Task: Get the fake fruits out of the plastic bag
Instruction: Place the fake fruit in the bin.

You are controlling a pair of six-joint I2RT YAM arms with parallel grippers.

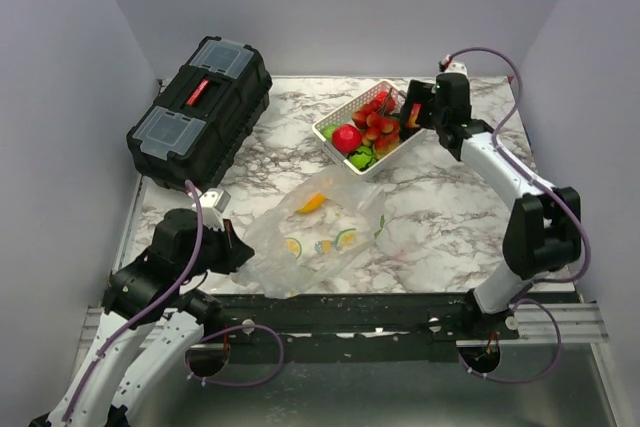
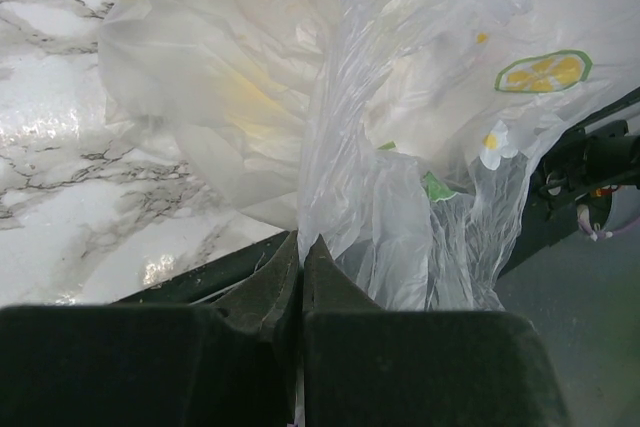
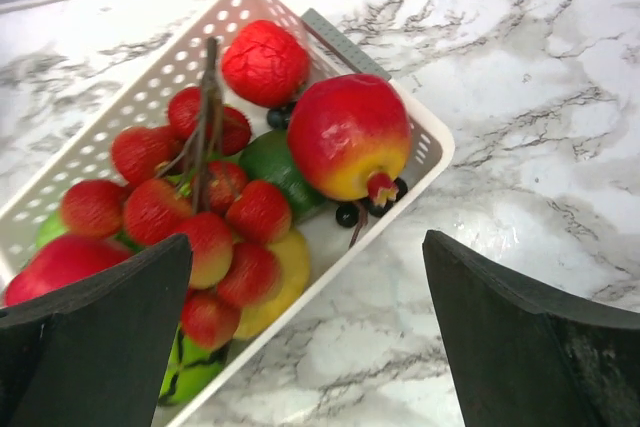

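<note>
The plastic bag (image 1: 320,232) is thin, clear and crinkled. It lies slumped on the marble table (image 1: 450,207) in front of the white basket (image 1: 345,107), on the side toward the arm bases. Through the film shows one of the fake fruits: an orange piece (image 1: 312,203). The pale citrus slices (image 1: 293,246) with green-yellow rims are printed on the film. In the left wrist view one slice (image 2: 540,72) and a green bit are printed on the plastic.

The rest of the fruits fill the basket: red strawberries (image 3: 265,62), a red-yellow apple (image 3: 348,135), a green piece (image 3: 272,162) and a yellow one (image 3: 285,272).

The left gripper (image 1: 235,247) sits at the bag's corner farthest from the basket. Its jaws are pressed together with a fold of the film clamped between them (image 2: 302,247). The right gripper (image 1: 412,109) hangs over the basket's right end, its jaws spread wide with nothing between them (image 3: 308,239).

The bag's front edge reaches the table's near edge, beside the black rail (image 1: 350,312). The bag reaches right up to the basket's front corner. A black toolbox (image 1: 200,112) stands well to the basket's left, against the grey side wall (image 1: 60,97). The basket itself sits near the back wall.

The toolbox has a red handle; any lettering on it is too small to read.
</note>
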